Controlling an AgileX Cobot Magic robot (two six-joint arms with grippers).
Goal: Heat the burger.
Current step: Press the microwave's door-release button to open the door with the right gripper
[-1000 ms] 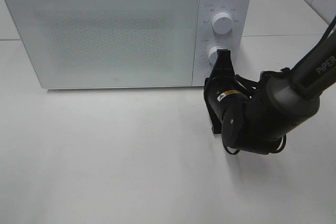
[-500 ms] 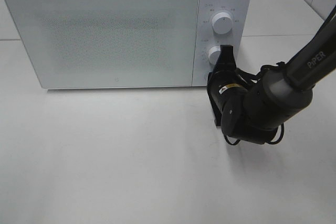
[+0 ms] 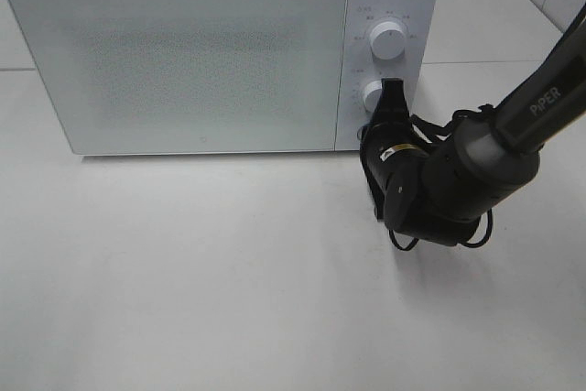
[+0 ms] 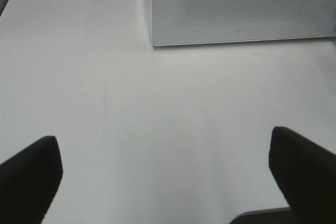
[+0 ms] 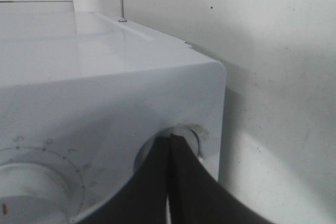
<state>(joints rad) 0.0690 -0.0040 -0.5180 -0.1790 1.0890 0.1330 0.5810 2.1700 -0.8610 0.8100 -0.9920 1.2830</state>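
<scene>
**Right hand closed at the lower knob, left hand wide apart**

From the high camera, a white box-shaped microwave (image 3: 183,52) stands on the pale, matte tabletop (image 3: 183,299). Its closed door is flat and frosted, with a fine dotted grain. Two round white knobs sit on the smooth panel, an upper knob (image 3: 388,41) and a lower knob (image 3: 374,94). The black right hand (image 3: 393,89) has its fingers together, narrowing to one tip at the lower knob. The dark, rounded right arm (image 3: 458,180) is behind it. Compared with one second ago, the tip stays at this knob, but the wrist has turned a little and the forearm stands steeper.

From the left wrist, the left hand (image 4: 163,140) is wide apart, holding nothing. Its two black fingers (image 4: 29,177) hang above the bare tabletop, well away from the microwave.

From the right wrist, the two black fingers (image 5: 181,182) are pressed together without a gap. Their tip seems to touch the round lower knob, near the glossy rounded corner of the microwave.

The burger shows in no view, so I cannot tell where it is.
</scene>
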